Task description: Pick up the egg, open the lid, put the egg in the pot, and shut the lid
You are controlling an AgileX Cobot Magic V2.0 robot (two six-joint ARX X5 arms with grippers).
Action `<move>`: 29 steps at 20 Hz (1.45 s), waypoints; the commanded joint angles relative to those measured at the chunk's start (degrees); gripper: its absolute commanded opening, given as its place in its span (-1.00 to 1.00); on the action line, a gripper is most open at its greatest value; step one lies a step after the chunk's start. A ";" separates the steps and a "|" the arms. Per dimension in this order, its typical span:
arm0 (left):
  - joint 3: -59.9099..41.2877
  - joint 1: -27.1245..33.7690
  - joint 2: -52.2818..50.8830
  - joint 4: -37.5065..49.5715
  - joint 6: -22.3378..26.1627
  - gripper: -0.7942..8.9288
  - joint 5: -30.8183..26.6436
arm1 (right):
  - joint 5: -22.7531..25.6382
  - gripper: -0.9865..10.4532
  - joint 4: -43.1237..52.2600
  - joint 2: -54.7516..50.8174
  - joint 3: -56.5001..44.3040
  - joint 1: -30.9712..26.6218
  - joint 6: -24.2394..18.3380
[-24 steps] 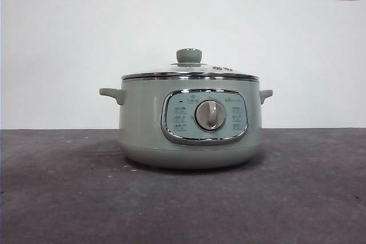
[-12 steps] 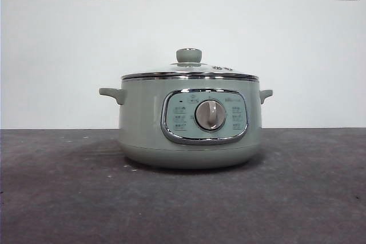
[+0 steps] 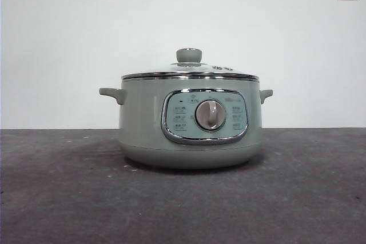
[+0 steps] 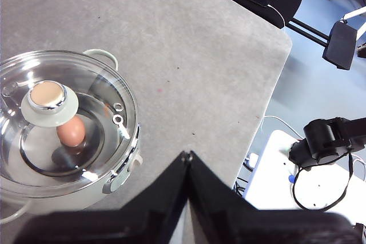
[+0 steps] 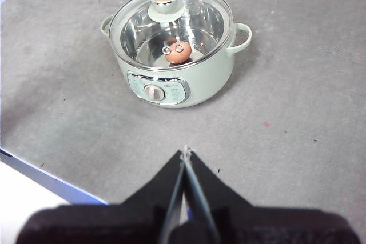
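- Egg point(image 5: 179, 51), small, reddish-brown and oval, lies on the shiny steel floor inside the large sage-green round electric pot point(image 3: 190, 119), seen through the glass in both wrist views; from the front view it is hidden behind the pot's wall.
- On top of the pot sits the shallow domed glass lid point(image 4: 66, 124) with its chrome rim and sage-green, silver-capped knob, level and seated all round as far as I can see.
- The pot stands on the grey tabletop point(image 3: 297, 198), with its chrome-framed dial panel facing the front camera.
- Left gripper point(image 4: 187, 155) hangs above the tabletop off to one side of the pot, well apart from it, its black jaws pressed together with nothing between them.
- Right gripper point(image 5: 185, 151) hangs out in front of the pot's dial panel, also well apart from the pot, jaws likewise closed tight and empty.
- Neither arm shows in the front view, so both look parked clear of the pot.
- My reading: egg in, lid on, so every step of the task looks done and this is the finish.
- Nothing more seems called for beyond holding both arms away from the pot; touching the lid knob now would only risk unseating it.
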 commanded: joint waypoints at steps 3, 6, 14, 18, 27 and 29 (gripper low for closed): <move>-0.22 1.66 0.13 0.39 1.33 -0.85 0.09 | 0.07 -0.82 -1.36 -0.02 -0.55 0.04 0.48; -0.28 7.52 -1.31 6.91 4.09 -0.85 -1.36 | 0.07 -0.82 -1.33 -0.02 -0.55 0.04 0.48; -15.45 22.93 -18.73 29.22 6.29 -0.84 -1.16 | 0.07 -0.82 -1.33 0.28 -0.55 0.04 0.48; -40.63 30.95 -34.01 42.05 6.19 -0.84 -1.33 | 0.07 -0.82 -1.33 0.35 -0.55 0.04 0.48; -92.28 33.48 -62.25 63.95 1.97 -0.84 -13.62 | 0.09 -0.82 -1.33 0.35 -0.55 0.04 0.48; -99.89 33.48 -67.45 65.61 0.17 -0.84 -16.79 | 0.07 -0.82 -1.33 0.35 -0.55 0.04 0.48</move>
